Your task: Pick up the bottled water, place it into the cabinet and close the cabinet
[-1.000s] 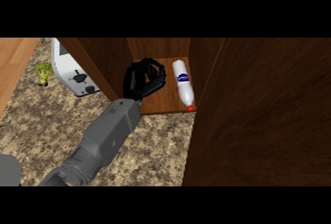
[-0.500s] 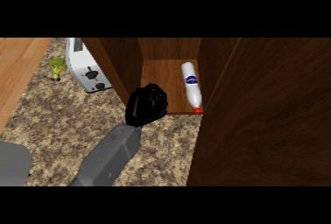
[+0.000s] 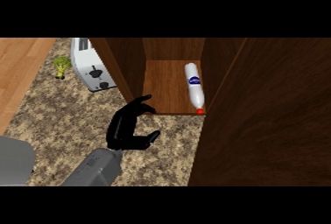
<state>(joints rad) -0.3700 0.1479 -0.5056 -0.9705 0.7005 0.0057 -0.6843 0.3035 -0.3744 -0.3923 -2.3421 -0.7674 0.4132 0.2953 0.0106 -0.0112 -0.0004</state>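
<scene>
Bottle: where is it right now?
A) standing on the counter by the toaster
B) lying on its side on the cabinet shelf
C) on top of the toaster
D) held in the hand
B: the bottle lies on its side on the cabinet shelf, along the right wall, with its red cap at the front edge.

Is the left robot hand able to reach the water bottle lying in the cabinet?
Probably yes. The left robot hand is open, fingertips at the front edge of the shelf. The bottled water lies on that shelf by its right side. Nothing sits between them, and the cabinet is open.
</scene>
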